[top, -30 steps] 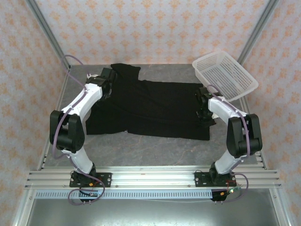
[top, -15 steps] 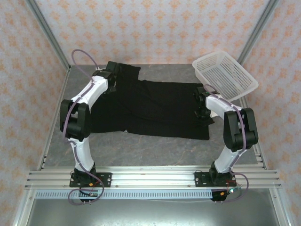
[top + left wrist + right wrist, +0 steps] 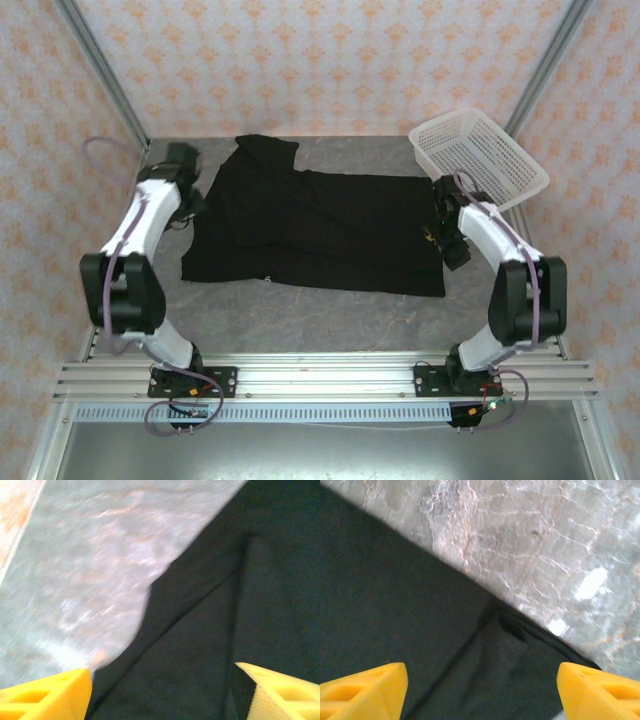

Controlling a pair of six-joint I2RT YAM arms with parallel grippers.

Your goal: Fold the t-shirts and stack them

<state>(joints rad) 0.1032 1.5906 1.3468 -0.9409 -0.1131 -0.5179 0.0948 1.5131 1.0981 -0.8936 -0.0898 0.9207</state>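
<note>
The black t-shirt (image 3: 320, 228) lies spread flat on the grey table (image 3: 330, 315), plain black side up, with one sleeve (image 3: 268, 148) pointing to the far edge. My left gripper (image 3: 190, 203) hovers open at the shirt's left edge. In the left wrist view its yellow fingertips (image 3: 50, 695) stand wide apart over a black fold (image 3: 200, 645), holding nothing. My right gripper (image 3: 452, 243) is open at the shirt's right edge. Its yellow fingertips (image 3: 362, 690) straddle the dark hem (image 3: 510, 630) without gripping it.
A white plastic basket (image 3: 478, 160) sits tilted at the far right corner, just behind the right arm. Patterned walls close in the left, back and right. Bare marbled table (image 3: 545, 540) runs along the shirt's near side and beyond its right hem.
Both grippers have gone from shut to open and let go of the shirt. The left arm swung left off the sleeve area; the right gripper shifted slightly.
</note>
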